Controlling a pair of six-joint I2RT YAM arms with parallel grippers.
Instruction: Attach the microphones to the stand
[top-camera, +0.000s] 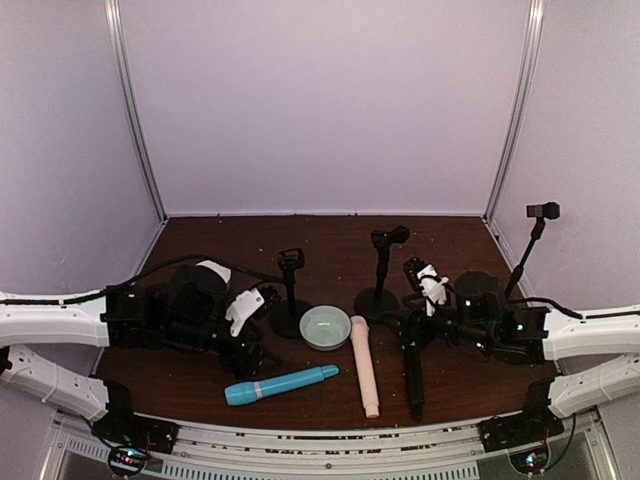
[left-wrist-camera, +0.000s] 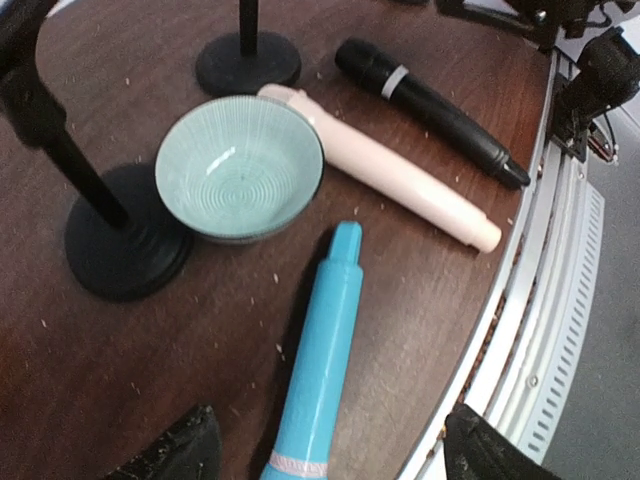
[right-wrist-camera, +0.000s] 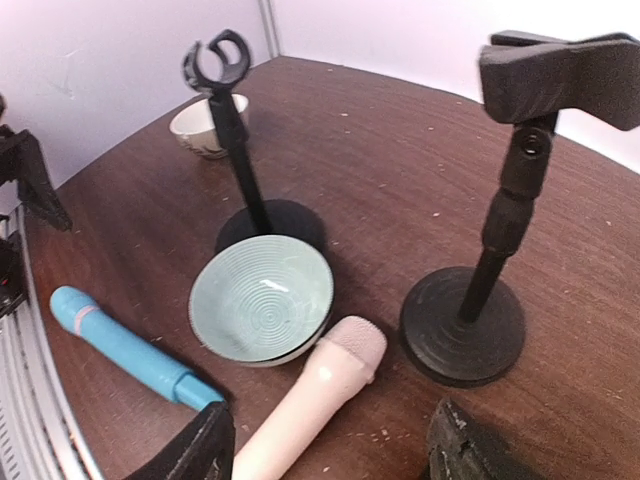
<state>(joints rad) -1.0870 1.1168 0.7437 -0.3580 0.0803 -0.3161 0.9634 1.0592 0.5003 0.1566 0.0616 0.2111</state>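
Over blue microphone (left-wrist-camera: 320, 350), left end effector (left-wrist-camera: 330, 450) spread wide, empty

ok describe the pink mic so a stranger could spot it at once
On the dark wooden table, find the pale green bowl in the middle. Just right of it the pink-beige microphone lies flat, head beside the bowl, tail towards the near edge. It lies between the light blue microphone and the black microphone, the only pinkish one.

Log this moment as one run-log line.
left gripper: open, empty | right gripper: open, empty | blue microphone, pink-beige microphone, black microphone: lying flat, unattached | stands: clips empty
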